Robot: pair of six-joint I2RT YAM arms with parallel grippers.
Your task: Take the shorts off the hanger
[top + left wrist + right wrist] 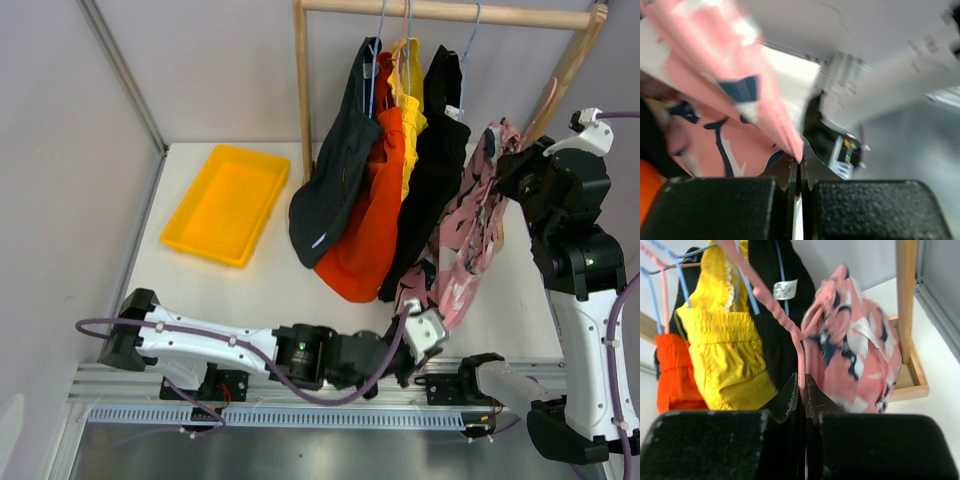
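Observation:
The pink shorts [478, 225] with a dark-and-white print hang on a pink hanger [774, 304], pulled off to the right of the rod. My right gripper [505, 168] is shut on that hanger's wire [801, 382], just beside the pink shorts [850, 347]. My left gripper [415, 305] is low down and shut on the bottom hem of the pink shorts [715, 100], with a fold of cloth pinched between its tips [800, 159]. Dark grey shorts [335, 180], orange-red shorts [370, 230], yellow shorts [412, 110] and black shorts [435, 170] hang from the rod on wire hangers.
A wooden rack [303, 90] stands at the back of the white table, its rod [450, 12] across the top and its base [912, 385] by the wall. A yellow tray [225, 200] lies at the back left. The right arm's white body [585, 300] stands at the right edge.

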